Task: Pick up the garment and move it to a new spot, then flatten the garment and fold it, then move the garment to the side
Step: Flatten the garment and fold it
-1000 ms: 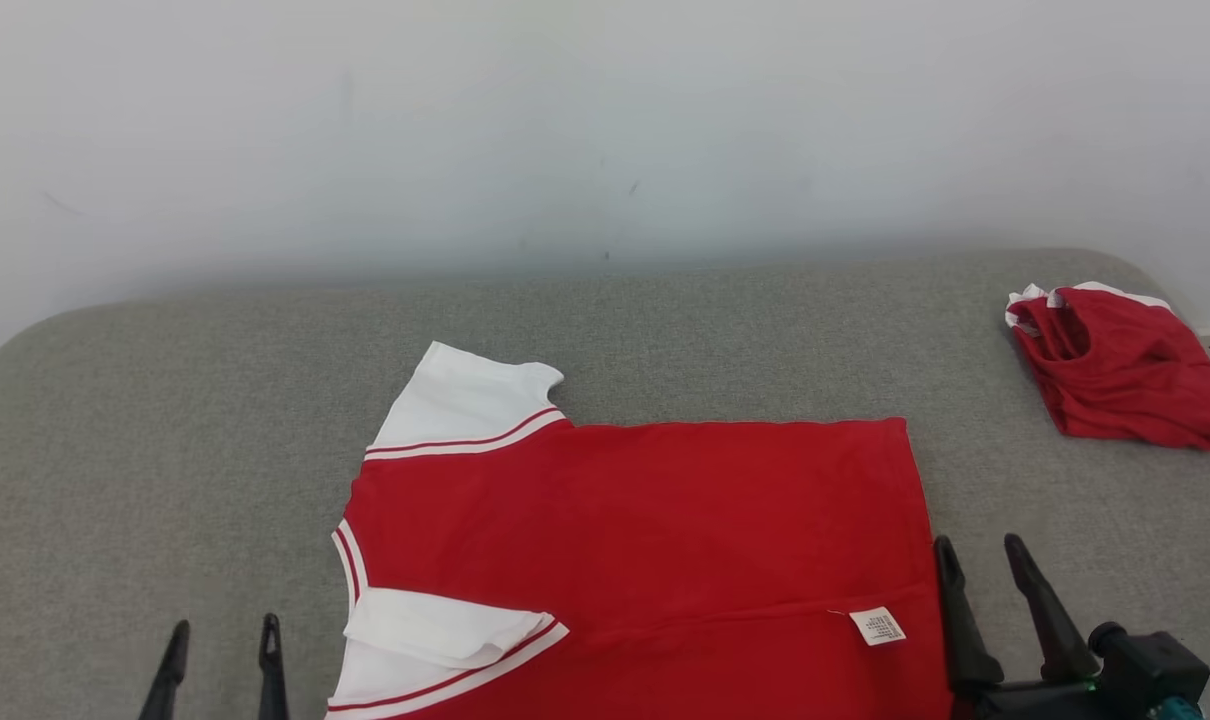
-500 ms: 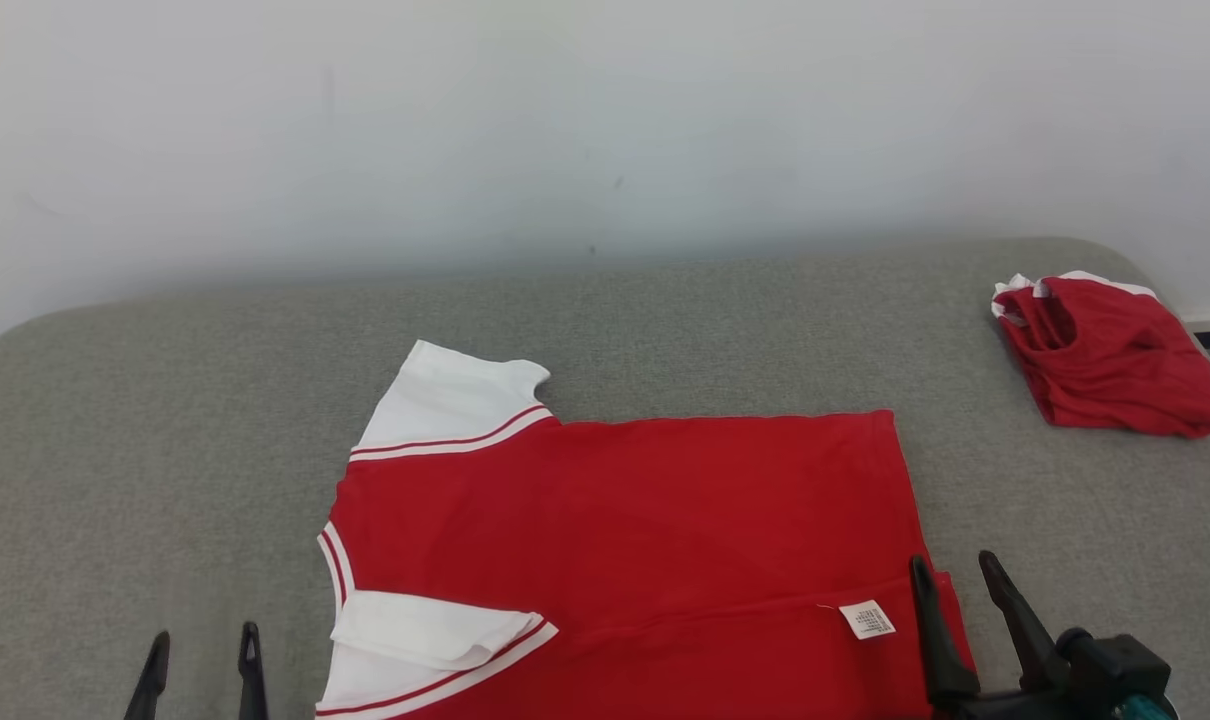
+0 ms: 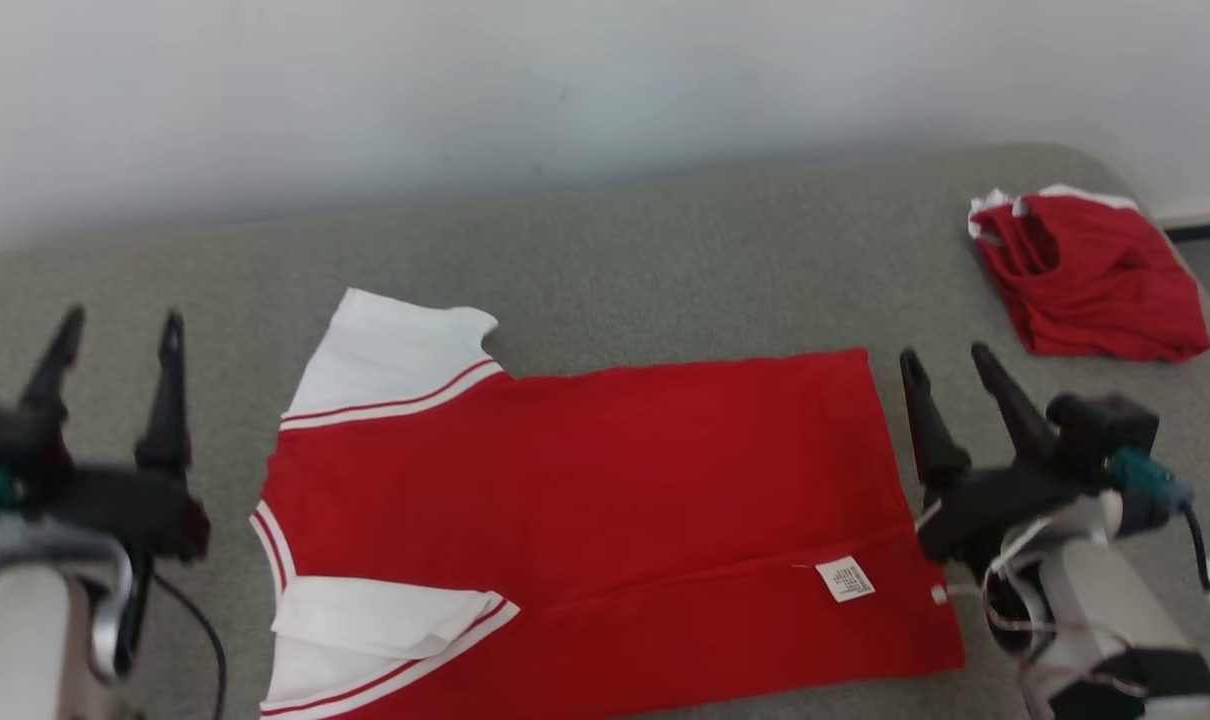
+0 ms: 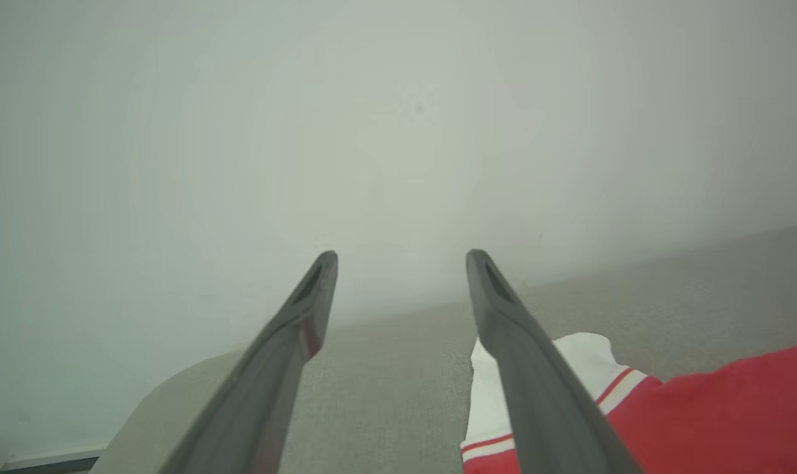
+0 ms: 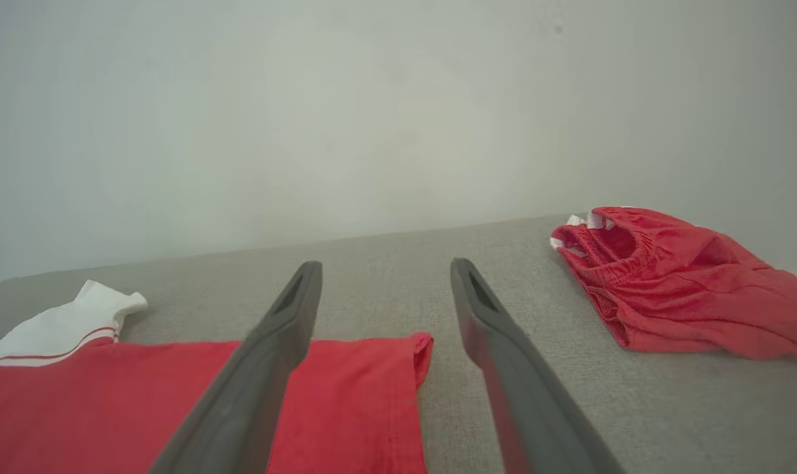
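Shirt (image 3: 585,470), seemingly half-folded, lies between spread-fingered left gripper (image 3: 122,318) and right gripper (image 3: 947,357).

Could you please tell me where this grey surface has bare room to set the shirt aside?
Widest: the strip of grey surface between the wall and the red shirt. Also bare: the left end beyond the white sleeve, around the left gripper. Crowded: the right end, where the right gripper stands between shirt and bundled red garment.

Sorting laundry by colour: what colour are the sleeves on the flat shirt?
The sleeves are white with red-striped trim; head view shows it best.
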You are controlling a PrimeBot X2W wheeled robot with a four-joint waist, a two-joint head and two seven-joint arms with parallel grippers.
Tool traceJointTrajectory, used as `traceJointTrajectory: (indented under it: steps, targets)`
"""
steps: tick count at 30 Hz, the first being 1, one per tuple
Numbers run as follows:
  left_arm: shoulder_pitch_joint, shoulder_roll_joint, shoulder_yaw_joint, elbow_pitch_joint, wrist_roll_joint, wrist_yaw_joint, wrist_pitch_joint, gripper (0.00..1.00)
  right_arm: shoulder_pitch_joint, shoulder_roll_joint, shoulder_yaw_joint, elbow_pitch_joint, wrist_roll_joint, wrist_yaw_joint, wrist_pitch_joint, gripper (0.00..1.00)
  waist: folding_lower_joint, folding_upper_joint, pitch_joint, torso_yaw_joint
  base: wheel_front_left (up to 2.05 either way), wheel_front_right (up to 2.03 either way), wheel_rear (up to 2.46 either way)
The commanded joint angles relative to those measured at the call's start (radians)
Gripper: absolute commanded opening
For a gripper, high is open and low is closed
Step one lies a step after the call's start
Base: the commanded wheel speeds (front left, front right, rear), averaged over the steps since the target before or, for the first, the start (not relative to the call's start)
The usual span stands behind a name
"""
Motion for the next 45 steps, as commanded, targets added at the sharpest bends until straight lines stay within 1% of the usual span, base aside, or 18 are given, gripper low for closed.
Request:
traceJointTrajectory:
  steps: [1,3,4,6,9,13,18,23,29,36,41,45]
  targets:
    - [-0.058,0.018,-0.011,0.023,-0.017,-0.008,0.027,1.00,-0.049,0.002,0.013,0.020,0.012,-0.003,0.007,1.00,-0.0003,-0.0001,0.104,-0.051,0.00,0.00,0.00]
    - [-0.146,0.029,-0.027,0.059,-0.053,-0.011,0.060,1.00,-0.119,0.001,0.033,0.061,0.022,-0.003,0.020,1.00,-0.0003,-0.0001,0.144,-0.068,0.00,0.00,0.00]
    - [-0.146,0.029,-0.027,0.059,-0.053,-0.011,0.060,1.00,-0.119,0.001,0.033,0.061,0.022,-0.003,0.020,1.00,-0.0003,-0.0001,0.144,-0.068,0.00,0.00,0.00]
    - [-0.219,0.067,-0.060,0.093,-0.056,-0.015,0.105,1.00,-0.185,0.006,0.052,0.101,0.033,-0.003,0.029,1.00,-0.0003,-0.0001,0.184,-0.086,0.00,0.00,0.00]
    - [-0.317,0.104,-0.113,0.141,-0.080,-0.014,0.154,1.00,-0.271,0.018,0.086,0.161,0.051,-0.003,0.038,1.00,-0.0003,-0.0001,0.237,-0.111,0.00,0.00,0.00]
    - [-0.415,0.144,-0.188,0.213,-0.134,-0.014,0.203,1.00,-0.356,0.024,0.122,0.240,0.071,-0.003,0.047,1.00,-0.0003,-0.0001,0.281,-0.133,0.00,0.00,0.00]
    - [-0.481,0.166,-0.271,0.313,-0.180,-0.014,0.271,1.00,-0.420,0.035,0.178,0.307,0.104,-0.003,0.046,1.00,-0.0003,-0.0001,0.307,-0.158,0.00,0.00,0.00]
    - [-0.519,0.190,-0.329,0.398,-0.216,-0.014,0.307,1.00,-0.465,0.048,0.249,0.351,0.142,-0.003,0.065,1.00,-0.0003,-0.0001,0.318,-0.187,0.00,0.00,0.00]
    - [-0.565,0.208,-0.380,0.495,-0.247,-0.014,0.332,1.00,-0.531,0.073,0.320,0.416,0.205,-0.003,0.110,1.00,-0.0003,-0.0001,0.331,-0.198,0.00,0.00,0.00]
    - [-0.616,0.197,-0.419,0.546,-0.259,-0.014,0.320,1.00,-0.578,0.081,0.375,0.473,0.257,-0.003,0.130,1.00,-0.0003,-0.0001,0.353,-0.184,0.00,0.00,0.00]
    - [-0.641,0.187,-0.449,0.582,-0.271,-0.014,0.314,1.00,-0.597,0.093,0.412,0.482,0.307,-0.003,0.137,1.00,-0.0003,-0.0001,0.365,-0.182,0.00,0.00,0.00]
    - [-0.654,0.179,-0.465,0.613,-0.291,-0.014,0.314,1.00,-0.610,0.088,0.455,0.504,0.323,-0.003,0.165,1.00,-0.0003,-0.0001,0.374,-0.182,0.00,0.00,0.00]
